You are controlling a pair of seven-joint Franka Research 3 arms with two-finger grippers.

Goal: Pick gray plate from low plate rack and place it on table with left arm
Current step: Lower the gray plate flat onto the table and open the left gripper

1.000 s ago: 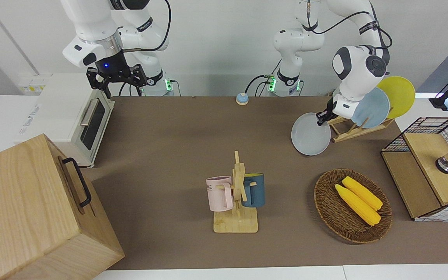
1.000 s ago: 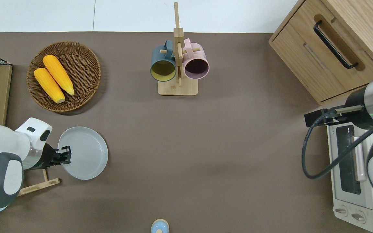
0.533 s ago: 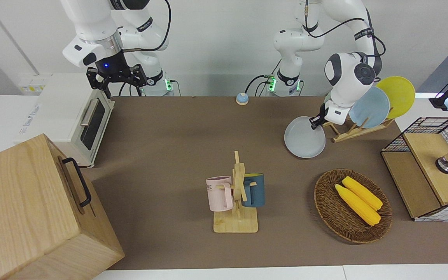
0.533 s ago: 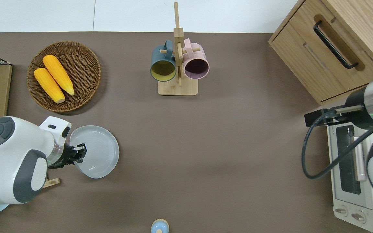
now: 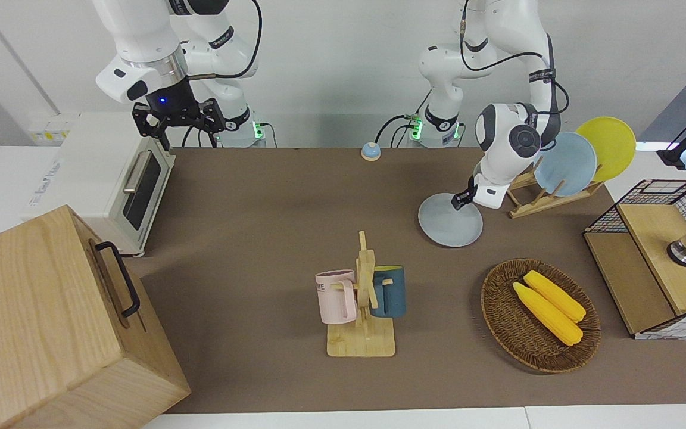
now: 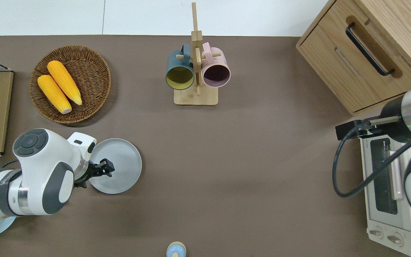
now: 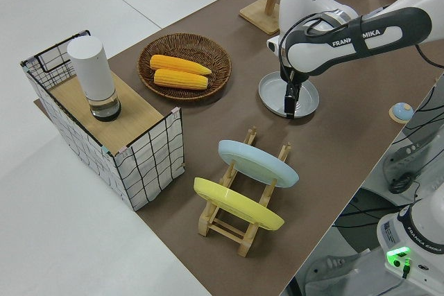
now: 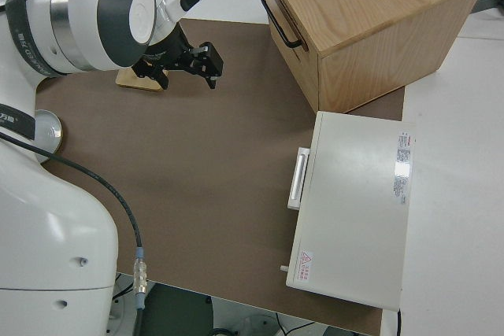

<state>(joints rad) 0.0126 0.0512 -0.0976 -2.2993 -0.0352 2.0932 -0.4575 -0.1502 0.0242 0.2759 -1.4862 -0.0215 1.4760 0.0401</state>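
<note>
- Brown and matte, the desk (image 5: 271, 202) is edged in white and is set against a pale wall, with both arms mounted along one long side.
- At the left arm's end, the low plate rack (image 7: 239, 223) is seen to carry a light-blue plate (image 7: 258, 163) and a yellow plate (image 7: 238, 204), both leaning in its pegs.
- The gray plate (image 6: 121, 166) is out of the rack and is low down, close to level, between the rack and the wicker basket (image 6: 93, 76), toward the desk's middle; whether it touches the surface cannot be told.
- The left tool (image 6: 105, 167) is opening at the plate's rim at the side toward the rack, with its fingers reaching in over the plate.
- Two yellow corn cobs (image 6: 60, 86) are held side by side in the wicker basket, which sits farther from the robots than the plate.
- A wire-sided box (image 7: 111, 126) at the desk's end is topped by a wooden shelf on which a white cylinder (image 7: 93, 74) stands.
- On the wooden mug stand (image 5: 364, 310) near the middle, a pink mug (image 5: 336, 296) and a dark-blue mug (image 5: 389, 290) are hung.
- A wooden cabinet (image 5: 51, 322) and a white toaster oven (image 5: 117, 179) are placed at the right arm's end.
- The right arm is parked, and the fingers of the right tool (image 5: 179, 119) are spread apart.
</note>
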